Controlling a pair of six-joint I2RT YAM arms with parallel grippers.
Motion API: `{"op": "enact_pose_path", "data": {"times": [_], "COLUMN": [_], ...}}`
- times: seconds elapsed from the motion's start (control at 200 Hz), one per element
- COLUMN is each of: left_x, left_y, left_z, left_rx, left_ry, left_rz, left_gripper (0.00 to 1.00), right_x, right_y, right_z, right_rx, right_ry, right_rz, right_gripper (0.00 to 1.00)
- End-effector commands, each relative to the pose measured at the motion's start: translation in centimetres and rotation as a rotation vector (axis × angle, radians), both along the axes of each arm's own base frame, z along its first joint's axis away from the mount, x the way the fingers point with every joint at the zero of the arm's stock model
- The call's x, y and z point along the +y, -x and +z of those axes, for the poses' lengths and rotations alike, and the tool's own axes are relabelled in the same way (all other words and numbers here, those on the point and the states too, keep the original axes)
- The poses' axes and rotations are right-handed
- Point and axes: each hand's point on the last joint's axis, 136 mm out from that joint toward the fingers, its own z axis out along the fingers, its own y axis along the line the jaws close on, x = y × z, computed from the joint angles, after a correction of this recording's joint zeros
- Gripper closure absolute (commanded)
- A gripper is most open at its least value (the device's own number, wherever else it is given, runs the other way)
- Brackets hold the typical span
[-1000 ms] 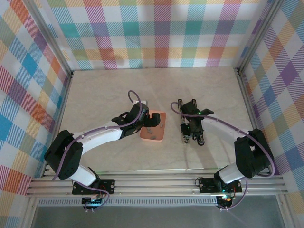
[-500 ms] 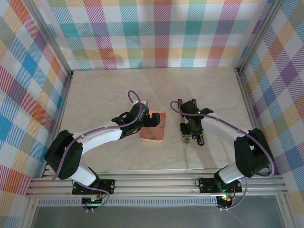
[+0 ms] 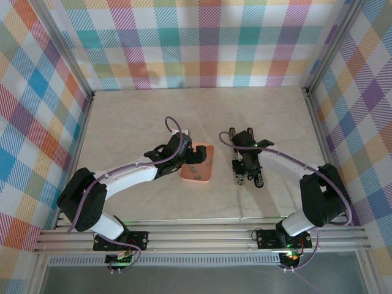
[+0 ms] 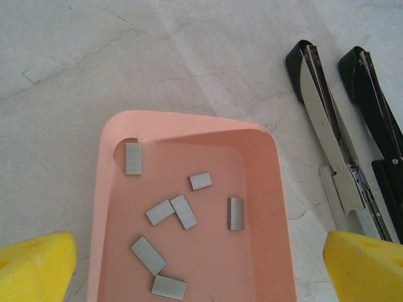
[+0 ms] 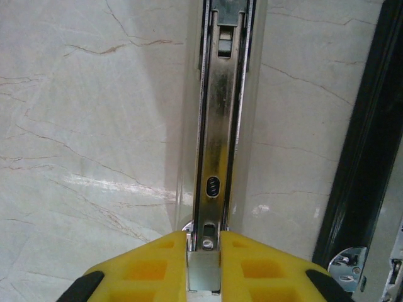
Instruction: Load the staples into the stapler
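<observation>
ITEM: the staples [image 4: 183,211]. Seven small grey strips lying flat and loose on the floor of the pink tray [image 4: 189,124], lower centre of the left wrist view; two touch at a corner mid-tray, one sits tight in the upper-left corner against the wall.

ITEM: the stapler [image 4: 327,126]. Swung open on the table [image 4: 126,56], upper right of the same view, with a second, black stapler open beside it.

ITEM: left gripper [image 4: 198,267]. Jaws spread wide and holding nothing, poised above the tray.

ITEM: right gripper [image 5: 204,251]. Pinched narrow on a strip of staples at the near end of the stapler's rail, bottom centre of the right wrist view.

HAZARDS, as judged:
- Strips are thin and flat, so broad pads may skid over one or press it down rather than lift it
- The touching pair may come up together, or one may drop midway
- The light tray may slide if a pad catches its wall
- A strip turned in the grip would jam or miss the channel
- The hold on the strip is small; a push from above could pivot the strip out of line
</observation>
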Motion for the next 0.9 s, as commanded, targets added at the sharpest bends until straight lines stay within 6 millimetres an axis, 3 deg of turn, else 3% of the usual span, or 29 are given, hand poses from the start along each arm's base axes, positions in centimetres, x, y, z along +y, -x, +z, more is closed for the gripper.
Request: {"op": "enact_pose_path", "data": {"times": [0.0, 0.895], "left_x": [0.13, 0.08], "left_y": [0.43, 0.55], "left_z": [-0.39, -0.77], "left_rx": [-0.002, 0.006], "left_ry": [-0.019, -0.026], "left_rz": [-0.002, -0.010], "left_gripper": [0.00, 0.00], "right_x": [0.03, -0.25], "right_y": [0.73, 1.28], "right_z": [-0.72, -0.68], "right_rx": [0.030, 0.029], "right_ry": [0.006, 0.066], "right_rz": [-0.002, -0.040], "right_gripper": [0.83, 0.84]}}
